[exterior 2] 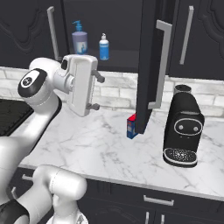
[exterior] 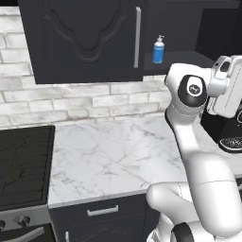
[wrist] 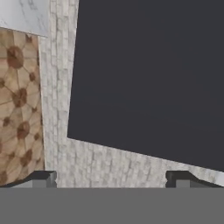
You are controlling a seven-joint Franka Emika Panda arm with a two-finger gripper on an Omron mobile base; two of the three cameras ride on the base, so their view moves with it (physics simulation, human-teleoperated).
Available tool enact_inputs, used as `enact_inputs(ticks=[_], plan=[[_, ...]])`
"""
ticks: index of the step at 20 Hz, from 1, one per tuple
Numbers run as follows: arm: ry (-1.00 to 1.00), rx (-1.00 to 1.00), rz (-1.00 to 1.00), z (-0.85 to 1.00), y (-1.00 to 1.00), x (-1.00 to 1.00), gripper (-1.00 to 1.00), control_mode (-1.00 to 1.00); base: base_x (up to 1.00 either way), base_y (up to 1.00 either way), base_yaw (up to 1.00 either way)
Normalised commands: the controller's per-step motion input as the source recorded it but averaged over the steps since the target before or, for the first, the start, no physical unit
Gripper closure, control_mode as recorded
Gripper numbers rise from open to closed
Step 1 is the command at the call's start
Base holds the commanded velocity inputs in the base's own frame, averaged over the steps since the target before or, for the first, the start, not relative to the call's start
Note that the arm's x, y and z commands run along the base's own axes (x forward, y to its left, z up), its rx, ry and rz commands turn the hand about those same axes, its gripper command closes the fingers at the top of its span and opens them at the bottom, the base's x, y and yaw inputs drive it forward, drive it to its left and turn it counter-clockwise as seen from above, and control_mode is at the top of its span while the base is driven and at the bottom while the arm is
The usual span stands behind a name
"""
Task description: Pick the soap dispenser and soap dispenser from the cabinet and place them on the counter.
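Below open cabinet (exterior 2: pixel 109 26), marble counter (exterior: pixel 118 156), brick wall (exterior: pixel 71 101)

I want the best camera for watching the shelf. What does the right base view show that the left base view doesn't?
Right base view alone: the greyish-purple soap dispenser, an open cabinet door, a coffee machine's whole front and a small carton. Left base view alone: the stovetop with its knobs. Both: the small blue soap dispenser and the marble counter.
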Motion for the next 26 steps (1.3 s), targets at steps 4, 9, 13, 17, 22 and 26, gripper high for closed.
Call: enact_inputs(ticks=[4,9,13,17,22,26], plan=[[-0.01,0.04,0.0,-0.01,0.3,0.02,-1.0,-1.0,0.0,0.0,0.0],[0.0,0.17,0.01,0.0,0.27,-0.02,-1.0,-1.0,0.0,0.0,0.0],[0.0,0.19,0.03,0.0,0.19,0.0,-1.0,-1.0,0.0,0.0,0.0],[-0.04,0.16,0.0,-0.04,0.14,0.0,-1.0,-1.0,0.0,0.0,0.0],[-0.04,0.17,0.02,-0.16,0.07,0.02,-1.0,-1.0,0.0,0.0,0.0],[0.0,0.17,0.06,-0.18,0.03,0.02,-1.0,-1.0,0.0,0.0,0.0]])
